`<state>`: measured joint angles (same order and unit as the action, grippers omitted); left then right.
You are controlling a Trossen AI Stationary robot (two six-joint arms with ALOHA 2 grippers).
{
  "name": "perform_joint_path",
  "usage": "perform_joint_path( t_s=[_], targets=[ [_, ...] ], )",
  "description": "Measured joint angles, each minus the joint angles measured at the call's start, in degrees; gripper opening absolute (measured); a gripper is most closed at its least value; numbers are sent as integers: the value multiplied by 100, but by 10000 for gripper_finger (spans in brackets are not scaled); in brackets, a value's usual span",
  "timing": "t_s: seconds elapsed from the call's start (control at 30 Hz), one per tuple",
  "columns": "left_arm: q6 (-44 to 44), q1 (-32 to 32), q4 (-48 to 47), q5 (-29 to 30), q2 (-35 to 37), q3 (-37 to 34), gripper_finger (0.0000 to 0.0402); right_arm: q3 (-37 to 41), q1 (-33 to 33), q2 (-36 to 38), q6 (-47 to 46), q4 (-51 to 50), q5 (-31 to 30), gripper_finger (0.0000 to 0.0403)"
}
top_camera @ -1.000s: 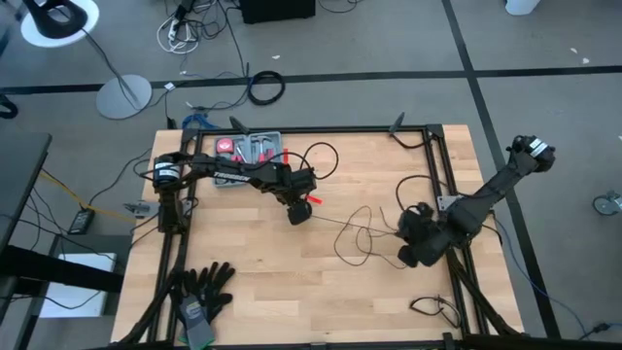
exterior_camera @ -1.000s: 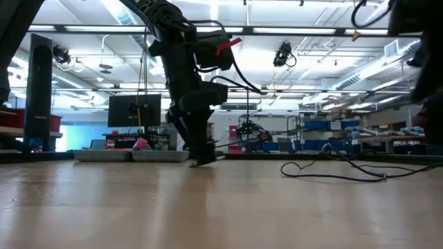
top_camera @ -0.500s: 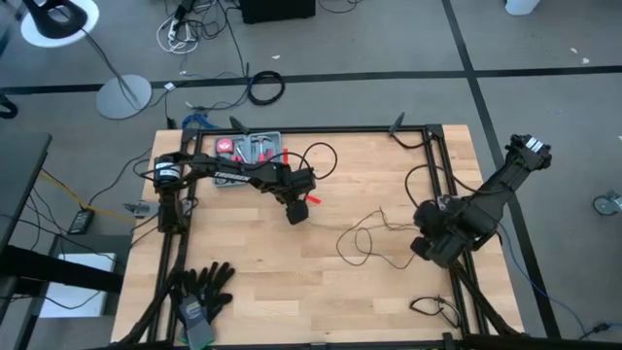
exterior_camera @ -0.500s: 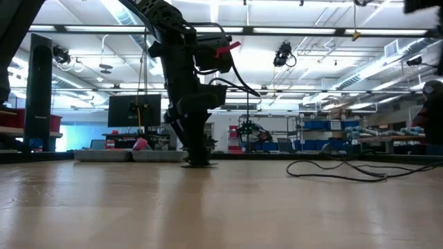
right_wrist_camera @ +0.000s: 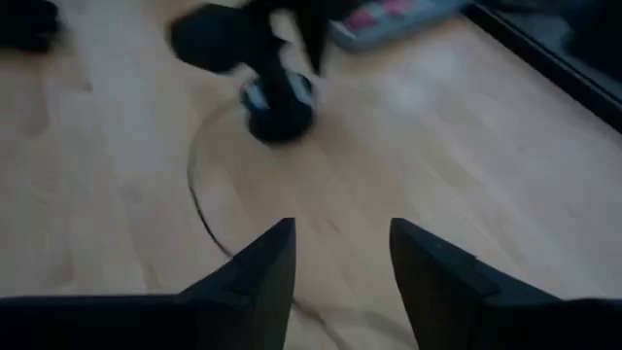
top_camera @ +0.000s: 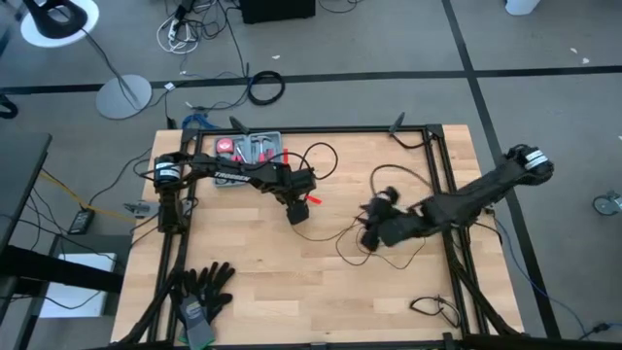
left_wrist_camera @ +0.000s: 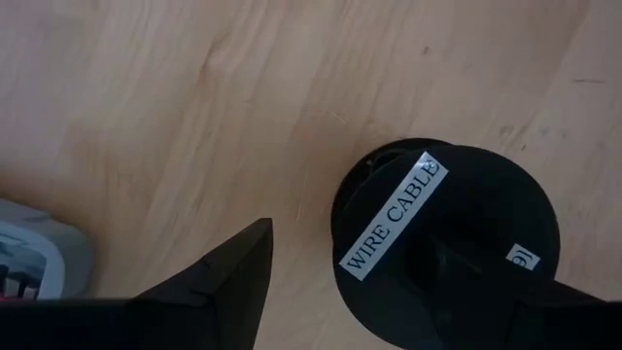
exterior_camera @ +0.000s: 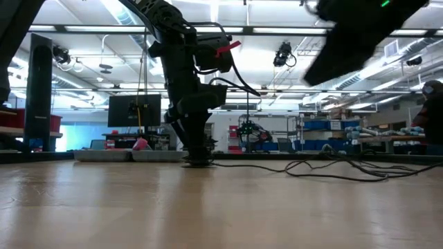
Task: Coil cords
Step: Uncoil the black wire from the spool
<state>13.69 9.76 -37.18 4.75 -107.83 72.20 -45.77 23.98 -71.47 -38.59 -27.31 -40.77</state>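
Cords here amount to one thin black wire [top_camera: 362,236] lying in loose loops on the wooden table [top_camera: 262,282] between the two arms, its far end running to a round black disc [left_wrist_camera: 442,233] labelled "WIRE CABLE". That disc sits on the table under the left gripper [top_camera: 298,212], whose two fingers straddle it; whether they press on it cannot be told. The left arm stands just where it stood a second ago. The right gripper [top_camera: 370,229] has changed most: a second ago it was low near the table's right rail, half a second ago it had drawn back further to that edge, and now it reaches in over the wire's loops toward the middle of the table. Its jaws are spread apart with nothing between them, and the right wrist view shows the wire curving on the wood ahead of its fingers [right_wrist_camera: 255,277]. The loops have spread slightly to the right. Beyond these, one grey tool tray [top_camera: 249,148] sits at the table's far left corner and one pair of black gloves [top_camera: 202,290] lies at the near left corner.
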Motion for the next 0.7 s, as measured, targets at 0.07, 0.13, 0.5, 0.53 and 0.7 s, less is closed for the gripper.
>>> perform_joint_path(
  t_s=[0.07, 0.13, 0.5, 0.53, 0.7],
  targets=[
    [0, 0, 0, -1, 0, 0, 243, 249, -337, -345, 795, 1254, 285, 171],
    [0, 0, 2, -2, 0, 0, 243, 444, -663, -728, 1528, 2335, 947, 175],
    [-17, 0, -3, -4, 0, 0, 243, 602, -1523, -2867, 2719, 5384, 3479, 155],
    [-17, 0, -8, -4, 0, 0, 243, 602, -1542, -2969, 2721, 5599, 3582, 153],
    [-17, 0, -2, -5, 0, 0, 243, 599, -1640, -3317, 2812, 5946, 3955, 145]
  ],
)
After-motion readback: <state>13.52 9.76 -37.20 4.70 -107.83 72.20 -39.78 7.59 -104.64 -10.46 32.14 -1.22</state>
